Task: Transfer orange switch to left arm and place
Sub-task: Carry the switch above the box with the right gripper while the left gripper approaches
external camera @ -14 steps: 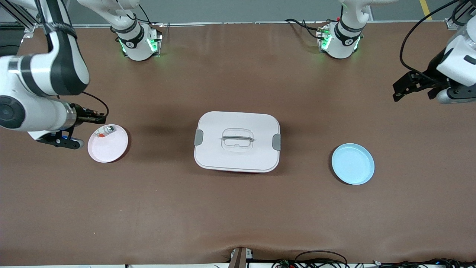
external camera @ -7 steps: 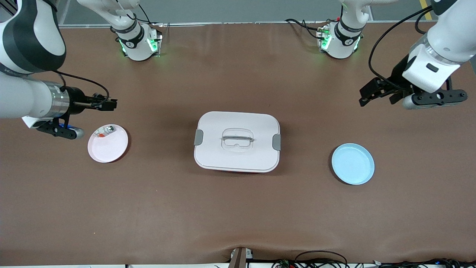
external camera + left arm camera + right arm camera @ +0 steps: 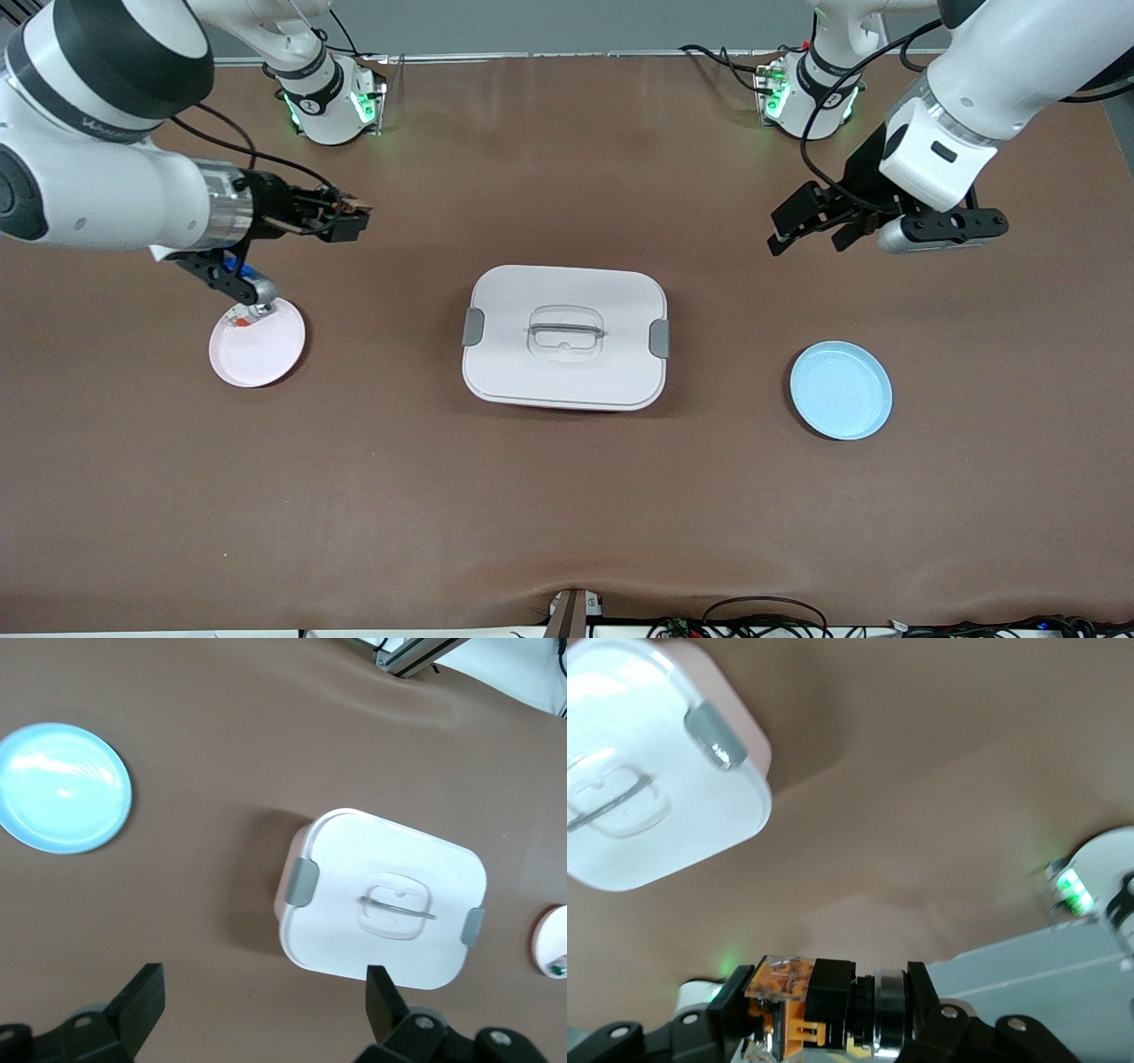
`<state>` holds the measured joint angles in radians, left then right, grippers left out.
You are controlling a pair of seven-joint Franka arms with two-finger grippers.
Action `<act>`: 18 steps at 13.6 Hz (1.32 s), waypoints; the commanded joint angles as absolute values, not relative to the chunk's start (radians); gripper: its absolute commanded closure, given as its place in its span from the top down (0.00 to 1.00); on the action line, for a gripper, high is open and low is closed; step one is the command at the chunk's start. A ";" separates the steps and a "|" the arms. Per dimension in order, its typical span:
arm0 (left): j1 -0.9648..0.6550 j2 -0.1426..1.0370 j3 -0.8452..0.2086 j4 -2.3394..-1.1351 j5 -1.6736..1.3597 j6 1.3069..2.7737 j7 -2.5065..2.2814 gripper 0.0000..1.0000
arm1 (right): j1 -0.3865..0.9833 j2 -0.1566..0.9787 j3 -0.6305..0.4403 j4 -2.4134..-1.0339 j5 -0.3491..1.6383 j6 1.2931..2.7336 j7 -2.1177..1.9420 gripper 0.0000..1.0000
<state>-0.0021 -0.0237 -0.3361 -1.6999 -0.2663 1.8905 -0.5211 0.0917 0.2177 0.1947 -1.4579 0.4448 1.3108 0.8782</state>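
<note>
The orange switch (image 3: 799,999), a small black and orange part with a silver ring, sits crosswise between the fingers of my right gripper (image 3: 347,218), which is shut on it. That gripper hangs over bare table between the pink plate (image 3: 261,354) and the box (image 3: 564,337). The box is white with grey latches and stands at the table's middle. My left gripper (image 3: 785,232) is open and holds nothing, over bare table toward the left arm's end from the box. In the left wrist view its fingers (image 3: 142,1003) frame brown table beside the box (image 3: 381,895).
A blue plate (image 3: 840,390) lies toward the left arm's end, nearer to the front camera than the box. A small silver and white piece (image 3: 241,316) with a red bit lies on the pink plate, partly covered by the right wrist. Cables run along the table's front edge.
My right gripper has moved from beside the pink plate toward the box with the switch in it. The left arm has swung in from the table's end toward the middle.
</note>
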 commanded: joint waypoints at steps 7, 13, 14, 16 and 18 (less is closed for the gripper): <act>0.011 -0.113 -0.439 -1.870 -0.451 2.112 -0.630 1.00 | 0.351 0.238 0.190 -1.419 0.595 1.641 1.340 0.22; 0.011 -0.228 -0.453 -1.980 -0.526 2.132 -0.634 0.98 | 0.477 0.271 0.190 -1.419 0.623 1.896 1.597 0.22; 0.011 -0.242 -0.451 -1.979 -0.526 2.105 -0.627 0.96 | 0.494 0.281 0.190 -1.419 0.623 1.929 1.618 0.23; 0.012 -0.291 -0.449 -1.977 -0.528 2.057 -0.621 0.94 | 0.514 0.302 0.190 -1.419 0.624 1.995 1.687 0.23; 0.008 -0.314 -0.451 -1.979 -0.557 2.040 -0.611 0.89 | 0.540 0.324 0.190 -1.410 0.623 2.037 1.730 0.23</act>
<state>-0.0009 -0.2593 -0.4460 -1.9499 -0.5148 2.0584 -0.6285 0.5127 0.2930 0.1983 -1.4485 0.6057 2.0119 1.6755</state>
